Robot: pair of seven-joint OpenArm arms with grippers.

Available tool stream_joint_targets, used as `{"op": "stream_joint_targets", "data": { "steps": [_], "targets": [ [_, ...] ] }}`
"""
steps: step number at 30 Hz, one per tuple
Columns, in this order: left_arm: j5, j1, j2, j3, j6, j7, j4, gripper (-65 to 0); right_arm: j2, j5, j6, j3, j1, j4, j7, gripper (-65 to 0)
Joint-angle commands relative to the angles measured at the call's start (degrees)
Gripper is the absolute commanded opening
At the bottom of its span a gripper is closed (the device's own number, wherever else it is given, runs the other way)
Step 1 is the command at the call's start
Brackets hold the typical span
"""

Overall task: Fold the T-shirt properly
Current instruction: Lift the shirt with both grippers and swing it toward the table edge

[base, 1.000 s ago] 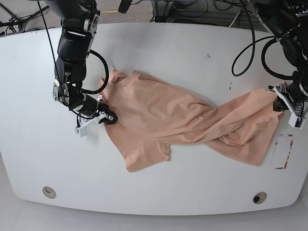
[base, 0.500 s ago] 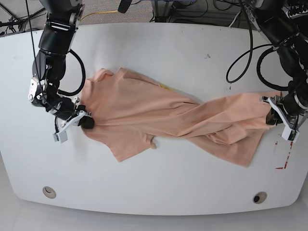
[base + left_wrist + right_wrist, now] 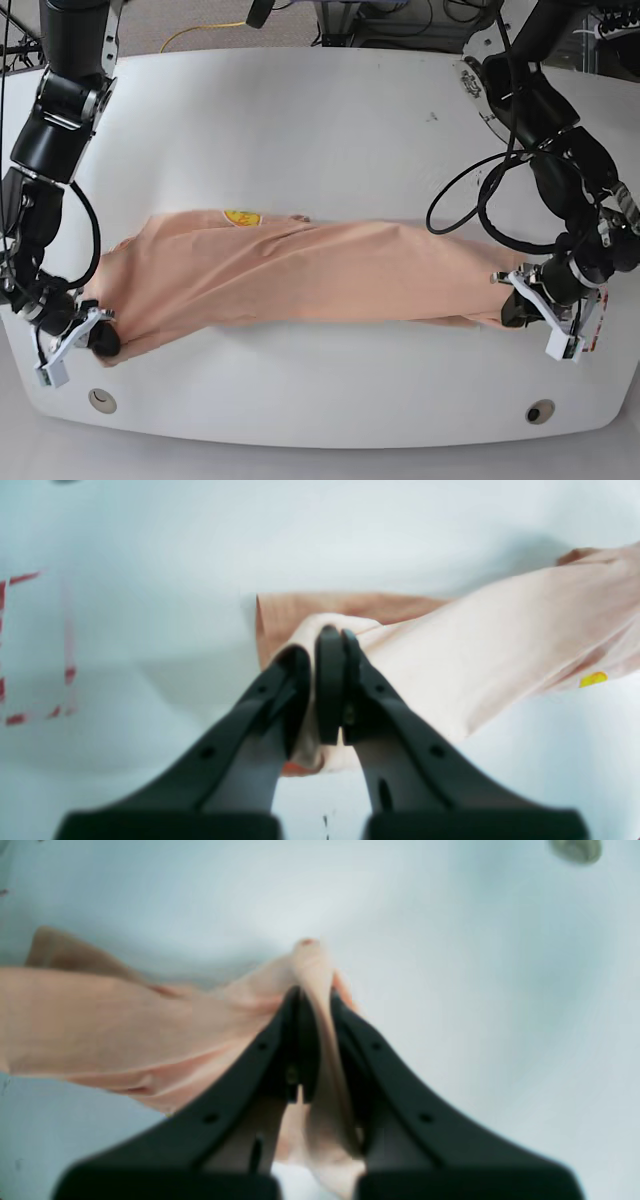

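Both claws clamped on the peach T-shirt [image 3: 320, 275], left claw [image 3: 512, 308] and right claw [image 3: 100, 342] at opposite ends, stretched across the white desk [image 3: 320, 120].

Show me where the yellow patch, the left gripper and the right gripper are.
yellow patch [image 3: 241, 217]: base view, middle of the patch on the T-shirt's far edge.
left gripper [image 3: 513, 303]: base view, where it pinches the shirt's end.
right gripper [image 3: 101, 342]: base view, tips on the shirt's other end.

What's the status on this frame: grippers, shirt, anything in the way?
Left gripper shut on T-shirt end. Right gripper shut on opposite end. Shirt stretched between them across the table, yellow patch up. Nothing blocking.
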Motion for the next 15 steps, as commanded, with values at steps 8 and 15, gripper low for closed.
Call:
{"op": "stream_joint_targets", "data": {
  "steps": [8, 15],
  "targets": [
    [1.6, -12.9, 1.5, -0.2, 0.0, -1.6, 1.4, -65.0, 8.4, 3.7, 2.2, -9.6, 17.1, 0.9, 0.6, -65.0],
    [1.6, -23.8, 0.4, -5.1, -0.1, -1.2, 0.8, -65.0, 13.1, 7.6, 2.2, -17.1, 29.4, 0.8, 0.5, -65.0]
  ]
}}
